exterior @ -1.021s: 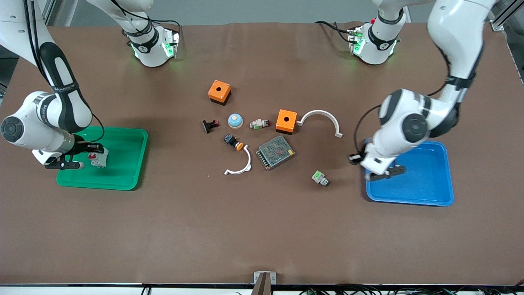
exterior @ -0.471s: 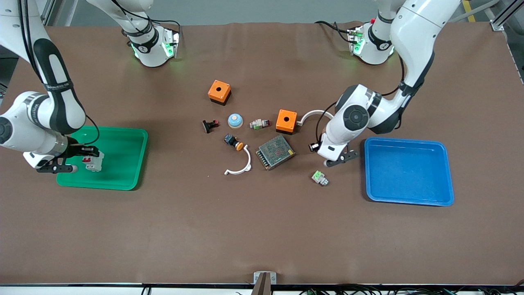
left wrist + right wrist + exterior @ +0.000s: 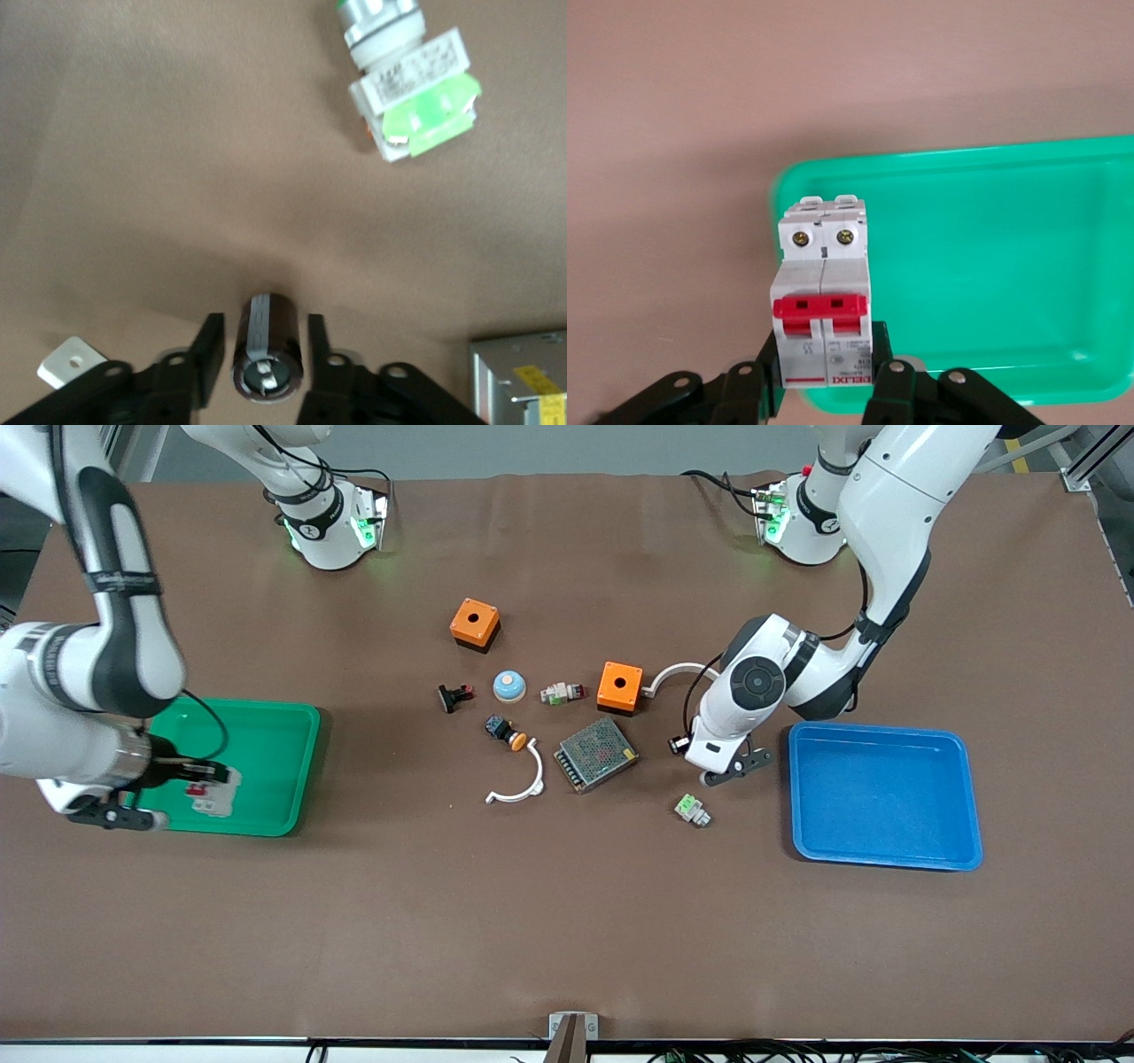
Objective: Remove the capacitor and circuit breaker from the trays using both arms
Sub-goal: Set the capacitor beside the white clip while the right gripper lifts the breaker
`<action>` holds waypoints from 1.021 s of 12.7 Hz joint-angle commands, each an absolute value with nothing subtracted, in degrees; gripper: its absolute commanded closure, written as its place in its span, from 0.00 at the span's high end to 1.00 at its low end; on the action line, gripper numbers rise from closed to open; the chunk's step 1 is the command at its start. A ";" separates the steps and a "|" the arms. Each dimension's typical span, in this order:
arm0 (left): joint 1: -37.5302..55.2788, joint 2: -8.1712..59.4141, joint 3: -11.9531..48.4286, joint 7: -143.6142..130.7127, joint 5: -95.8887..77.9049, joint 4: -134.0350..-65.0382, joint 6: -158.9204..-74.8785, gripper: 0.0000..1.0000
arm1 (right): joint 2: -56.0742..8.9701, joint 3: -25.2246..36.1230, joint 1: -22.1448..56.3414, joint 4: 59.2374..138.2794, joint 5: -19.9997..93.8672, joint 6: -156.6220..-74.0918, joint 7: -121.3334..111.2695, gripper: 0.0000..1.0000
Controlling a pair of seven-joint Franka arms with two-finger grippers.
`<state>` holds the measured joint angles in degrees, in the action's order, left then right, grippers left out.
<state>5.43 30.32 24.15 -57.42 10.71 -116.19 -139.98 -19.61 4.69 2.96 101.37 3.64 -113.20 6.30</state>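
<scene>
Now right gripper [image 3: 824, 390] clamping circuit breaker [image 3: 824, 305], hanging over green tray [image 3: 992, 266] edge (clearing rim). Left gripper [image 3: 259, 354] straddling capacitor [image 3: 267, 348] over bare table beside blue tray [image 3: 886, 797], fingers [image 3: 208, 350] parting for release.

There are two trays: one green tray [image 3: 266, 779] and one blue tray [image 3: 886, 797]. Two orange boxes [image 3: 475, 623] [image 3: 620, 686], two white curved brackets [image 3: 518, 784] [image 3: 682, 671], one circuit breaker [image 3: 824, 301], one capacitor [image 3: 267, 350], one metal mesh power supply box [image 3: 596, 754], one blue-domed button [image 3: 508, 685], and four small switch parts [image 3: 455, 695] [image 3: 505, 732] [image 3: 563, 692] [image 3: 692, 810].
</scene>
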 commanded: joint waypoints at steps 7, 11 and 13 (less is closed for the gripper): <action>0.88 24.70 24.08 -55.74 12.48 -92.15 -114.03 1.00 | -25.82 5.19 23.97 100.81 12.56 -122.14 24.06 0.09; -6.66 20.93 24.26 -40.30 12.48 -85.79 -106.98 1.00 | -30.93 5.27 29.00 100.81 12.39 -127.88 28.39 0.09; -10.00 17.07 24.26 -32.47 12.31 -85.25 -102.85 1.00 | -32.16 5.27 29.53 100.81 12.48 -129.81 28.56 0.09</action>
